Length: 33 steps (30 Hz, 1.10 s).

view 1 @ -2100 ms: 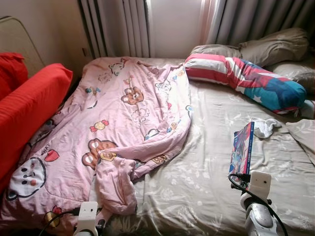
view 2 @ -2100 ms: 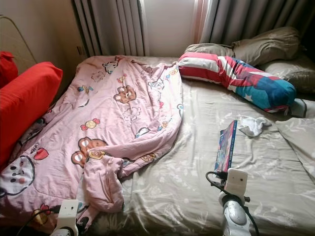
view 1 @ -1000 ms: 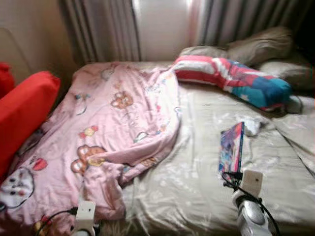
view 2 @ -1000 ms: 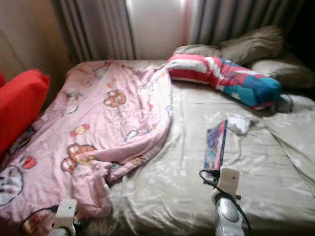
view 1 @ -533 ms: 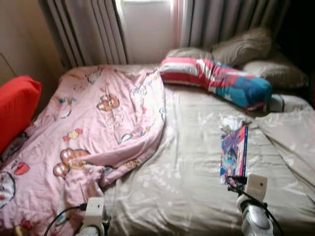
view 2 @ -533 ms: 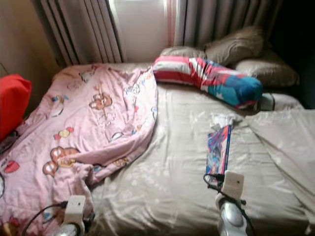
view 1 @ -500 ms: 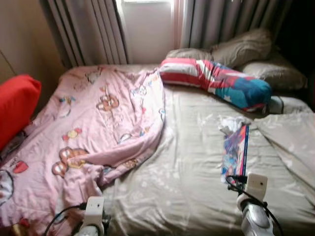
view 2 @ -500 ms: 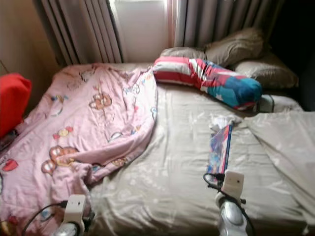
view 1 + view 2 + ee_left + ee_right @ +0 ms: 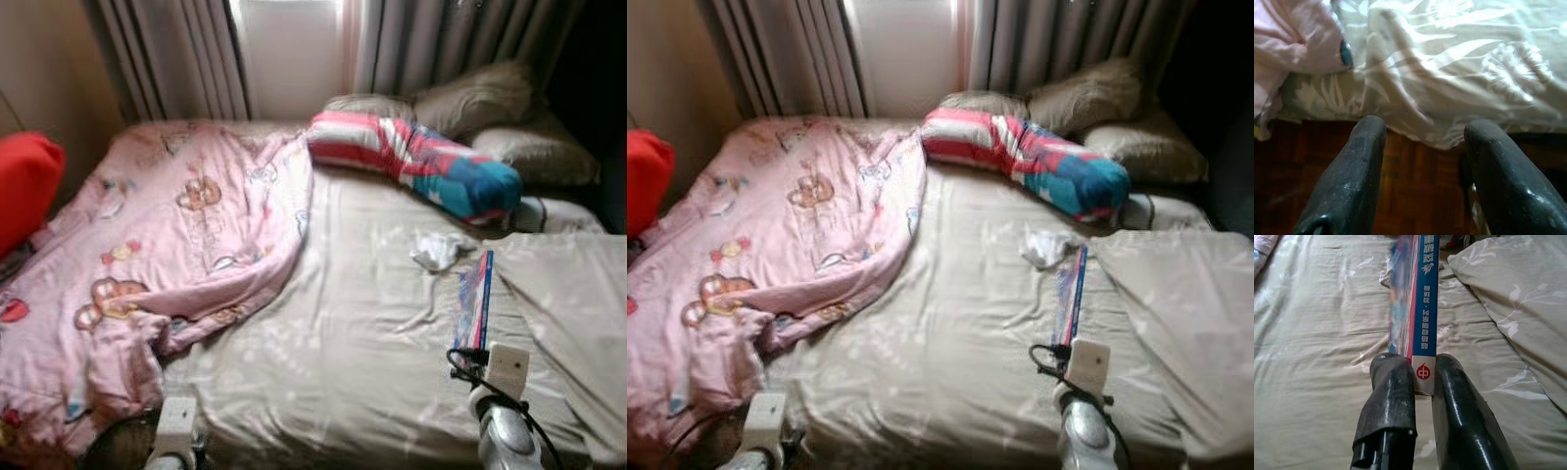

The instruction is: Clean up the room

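- One book (image 9: 1420, 308) was clamped upright in the right gripper (image 9: 1422, 377) above the bed (image 9: 343, 352).
- Left gripper (image 9: 1422, 147) hung released.
- Pink blanket (image 9: 167, 245) and white cloth (image 9: 436, 251) remained untidied.

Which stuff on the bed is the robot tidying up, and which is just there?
Tidying:
- book, pinched in the right end effector
- crumpled white cloth

Just there:
- rumpled pink blanket
- striped bolster
- beige pillows
- curtains
- red cushion
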Motion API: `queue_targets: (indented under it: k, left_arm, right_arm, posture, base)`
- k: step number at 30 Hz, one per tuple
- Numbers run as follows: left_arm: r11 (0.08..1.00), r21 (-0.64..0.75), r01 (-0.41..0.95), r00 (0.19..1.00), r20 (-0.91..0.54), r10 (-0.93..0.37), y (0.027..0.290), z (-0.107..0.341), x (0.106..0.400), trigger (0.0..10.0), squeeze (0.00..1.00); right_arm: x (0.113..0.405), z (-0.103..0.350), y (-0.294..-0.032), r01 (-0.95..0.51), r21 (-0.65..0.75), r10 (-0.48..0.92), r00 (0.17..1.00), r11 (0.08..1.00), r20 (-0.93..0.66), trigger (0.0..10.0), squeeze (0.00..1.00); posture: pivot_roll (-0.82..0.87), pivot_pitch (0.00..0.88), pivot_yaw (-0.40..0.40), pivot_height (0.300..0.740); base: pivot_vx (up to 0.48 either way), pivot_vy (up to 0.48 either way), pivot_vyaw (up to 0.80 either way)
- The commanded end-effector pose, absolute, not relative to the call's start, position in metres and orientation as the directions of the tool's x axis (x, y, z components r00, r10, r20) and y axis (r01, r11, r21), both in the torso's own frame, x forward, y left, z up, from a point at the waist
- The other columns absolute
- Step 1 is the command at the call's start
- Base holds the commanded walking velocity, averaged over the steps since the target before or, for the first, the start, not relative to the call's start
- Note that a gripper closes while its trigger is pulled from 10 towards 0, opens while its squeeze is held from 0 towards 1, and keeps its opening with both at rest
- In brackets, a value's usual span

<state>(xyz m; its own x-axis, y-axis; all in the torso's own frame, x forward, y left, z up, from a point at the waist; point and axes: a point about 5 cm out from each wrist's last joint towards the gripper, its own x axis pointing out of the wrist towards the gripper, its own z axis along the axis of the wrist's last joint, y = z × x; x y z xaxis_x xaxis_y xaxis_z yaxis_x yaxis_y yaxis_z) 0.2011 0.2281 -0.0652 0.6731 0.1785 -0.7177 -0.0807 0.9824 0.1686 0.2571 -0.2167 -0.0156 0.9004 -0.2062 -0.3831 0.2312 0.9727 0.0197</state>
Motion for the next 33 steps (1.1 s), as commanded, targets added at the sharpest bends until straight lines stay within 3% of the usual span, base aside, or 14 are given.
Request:
queue_targets:
  k: [1, 7, 15, 33]
  left_arm:
    - [0.984, 0.162, -0.071, 0.669, -0.724, 0.168, 0.225, -0.066, 0.201, 10.0, 0.00]
    - [0.985, 0.160, -0.068, 0.656, -0.737, 0.165, 0.226, -0.070, 0.194, 10.0, 0.00]
    - [0.986, 0.149, -0.080, 0.634, -0.755, 0.166, 0.232, -0.074, 0.184, 10.0, 0.00]
    - [0.990, 0.117, -0.075, 0.620, -0.772, 0.138, 0.223, -0.073, 0.191, 10.0, 0.00]
  right_arm:
    - [0.263, -0.009, -0.219, 0.225, 0.014, -0.206, 0.915, 0.974, -0.347, 10.0, 0.00]
    - [0.263, -0.009, -0.218, 0.225, 0.014, -0.206, 0.914, 0.974, -0.349, 10.0, 0.00]
    - [0.261, -0.010, -0.219, 0.229, 0.011, -0.211, 0.911, 0.973, -0.353, 10.0, 0.00]
    - [0.259, -0.011, -0.226, 0.274, -0.021, -0.263, 0.896, 0.962, -0.359, 10.0, 0.00]
  posture:
    - [-0.10, 0.000, 0.010, 0.740]
    - [-0.10, 0.000, 0.012, 0.740]
    - [-0.11, 0.000, 0.011, 0.740]
    - [-0.11, 0.000, 0.014, 0.740]
  base:
    - [0.000, -0.281, 0.00]
    - [0.000, -0.283, 0.00]
    - [0.000, 0.000, 0.00]
    - [0.000, 0.000, 0.00]
